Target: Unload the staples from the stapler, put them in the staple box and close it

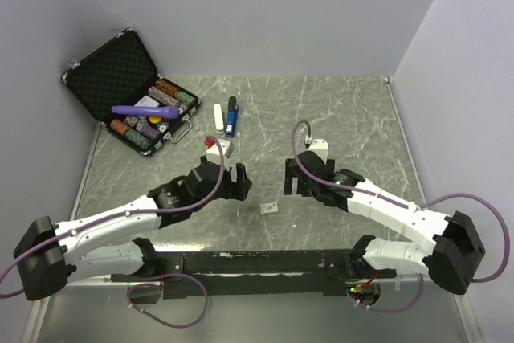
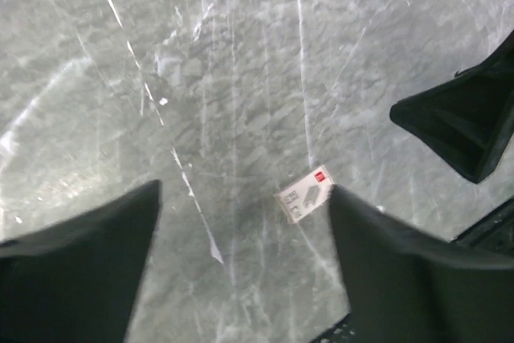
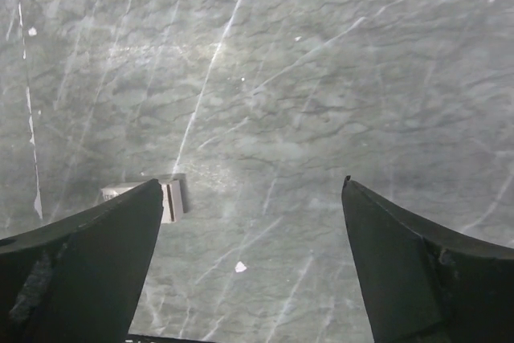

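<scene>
Left hand point(image 1: 234, 176) spread, empty | right hand point(image 1: 297, 178) spread, empty | one stapler point(image 1: 231, 116) | one small box point(image 1: 271, 207)

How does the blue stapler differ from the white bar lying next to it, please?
Colour: the stapler is bright blue with a black far end; the bar is plain white.
Place: the bar lies nearer the case; the stapler lies on the bar's other side.
Length: the stapler looks slightly longer than the bar.
Both are slim and lie flat on the table, roughly parallel.

White bar point(image 1: 218, 116) crowds stapler point(image 1: 231, 116), seemingly apart.
</scene>
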Tool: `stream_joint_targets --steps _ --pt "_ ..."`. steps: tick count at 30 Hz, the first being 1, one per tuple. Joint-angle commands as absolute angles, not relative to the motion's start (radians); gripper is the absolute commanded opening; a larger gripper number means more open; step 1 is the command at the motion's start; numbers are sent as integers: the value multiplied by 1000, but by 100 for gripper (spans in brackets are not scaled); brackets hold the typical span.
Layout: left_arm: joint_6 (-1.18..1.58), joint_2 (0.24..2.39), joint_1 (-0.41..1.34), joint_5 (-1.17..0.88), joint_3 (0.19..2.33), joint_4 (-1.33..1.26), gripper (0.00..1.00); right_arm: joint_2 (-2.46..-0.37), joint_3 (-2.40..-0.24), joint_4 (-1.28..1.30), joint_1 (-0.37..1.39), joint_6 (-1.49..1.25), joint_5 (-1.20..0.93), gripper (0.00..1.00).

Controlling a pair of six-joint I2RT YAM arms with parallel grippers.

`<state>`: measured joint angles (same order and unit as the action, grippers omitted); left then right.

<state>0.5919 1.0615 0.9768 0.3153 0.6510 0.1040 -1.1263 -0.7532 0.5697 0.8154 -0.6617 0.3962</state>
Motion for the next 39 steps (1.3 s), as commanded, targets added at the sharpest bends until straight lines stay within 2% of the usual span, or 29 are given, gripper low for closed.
stream_joint_targets --steps 1,17,26,33,39 --pt "557 977 980 376 703 129 99 -1072 -819 624 789 -615 445 100" --pt "503 914 980 459 816 235 99 -980 -942 663 781 -529 442 100" --pt "477 927 980 459 851 232 99 -864 -917 638 781 -506 512 100" --pt "463 937 980 459 865 222 99 -885 -985 692 781 -474 580 100" --pt "456 948 980 462 871 215 99 -891 -989 649 781 -414 540 100"
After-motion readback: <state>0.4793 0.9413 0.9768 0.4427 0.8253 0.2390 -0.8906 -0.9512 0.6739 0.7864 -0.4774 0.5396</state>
